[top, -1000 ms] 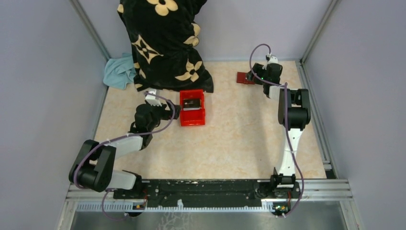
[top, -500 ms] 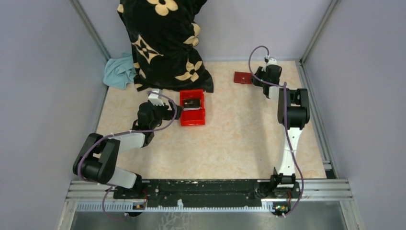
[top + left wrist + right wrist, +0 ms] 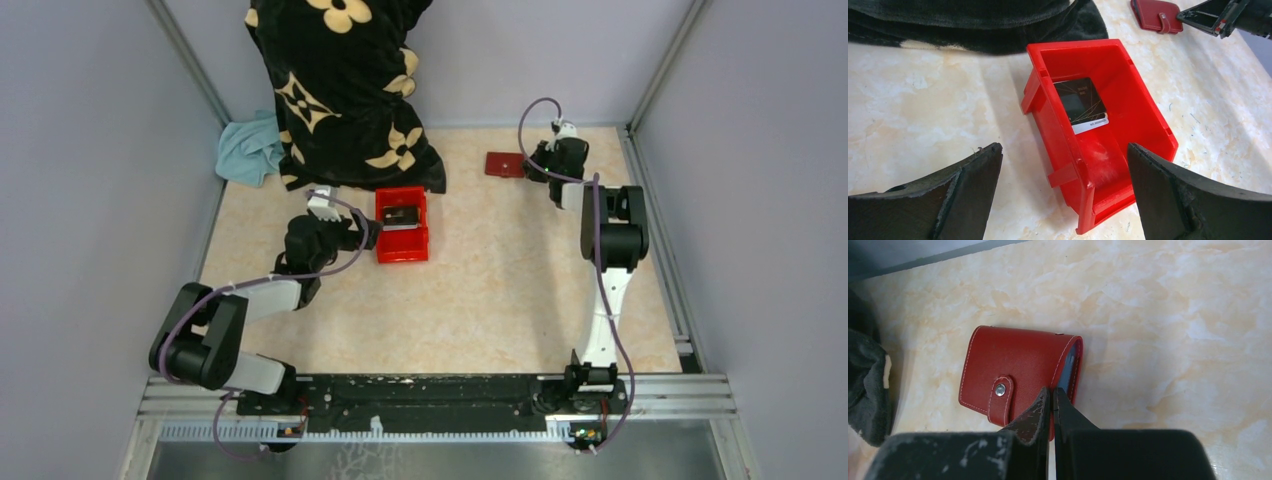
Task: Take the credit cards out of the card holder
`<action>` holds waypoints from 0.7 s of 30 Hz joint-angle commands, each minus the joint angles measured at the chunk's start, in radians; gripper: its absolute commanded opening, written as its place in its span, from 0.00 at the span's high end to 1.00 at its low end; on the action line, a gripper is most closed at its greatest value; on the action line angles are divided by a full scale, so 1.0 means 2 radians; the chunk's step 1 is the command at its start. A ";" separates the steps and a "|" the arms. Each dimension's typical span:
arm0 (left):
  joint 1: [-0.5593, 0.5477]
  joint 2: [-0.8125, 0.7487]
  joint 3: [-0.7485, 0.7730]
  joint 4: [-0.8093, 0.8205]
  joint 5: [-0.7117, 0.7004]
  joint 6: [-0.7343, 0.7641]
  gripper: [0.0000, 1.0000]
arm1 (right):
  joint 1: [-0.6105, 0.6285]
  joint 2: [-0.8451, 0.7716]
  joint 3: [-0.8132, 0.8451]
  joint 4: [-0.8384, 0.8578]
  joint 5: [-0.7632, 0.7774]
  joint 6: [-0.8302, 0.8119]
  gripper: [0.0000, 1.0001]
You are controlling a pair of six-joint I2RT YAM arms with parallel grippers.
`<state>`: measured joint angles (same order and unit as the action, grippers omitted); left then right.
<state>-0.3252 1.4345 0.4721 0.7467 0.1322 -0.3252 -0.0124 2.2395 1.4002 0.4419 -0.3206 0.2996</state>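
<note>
Small dark-red leather snap wallet (image 3: 1013,371) lies flat on the far side of the table (image 3: 500,280), pale-blue card edge (image 3: 1068,371) peeking out. Right gripper (image 3: 1050,399) is pinched closed on the edge of the wallet's cover, tips at that opening, probably prying. Left gripper (image 3: 1063,150) is spread wide at the red plastic bin (image 3: 1143,112), which holds a dark glossy card (image 3: 1080,102).

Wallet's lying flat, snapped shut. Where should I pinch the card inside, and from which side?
Probably pinch the blue-grey card edge peeking from the open end of the wallet, away from the snap strap. Come in low from that end, since only that sliver shows. The right tool is shut, so open it first.
</note>
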 commanded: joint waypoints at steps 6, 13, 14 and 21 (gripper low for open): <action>-0.001 -0.034 -0.026 0.050 -0.006 0.002 0.01 | 0.014 -0.049 -0.002 0.019 -0.019 -0.005 1.00; -0.001 -0.048 -0.034 0.045 -0.017 -0.004 0.01 | 0.014 -0.087 -0.041 0.049 -0.064 0.009 1.00; -0.001 -0.054 -0.040 0.050 -0.026 -0.004 0.01 | 0.014 -0.095 -0.048 0.050 -0.071 0.014 1.00; -0.001 -0.107 -0.068 0.052 -0.066 -0.011 0.01 | 0.023 -0.194 -0.152 0.079 -0.095 0.056 1.00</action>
<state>-0.3252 1.2781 0.3523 0.8146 0.0513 -0.3298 0.0048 2.0109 1.1633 0.5041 -0.4503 0.3664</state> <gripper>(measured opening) 0.996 0.012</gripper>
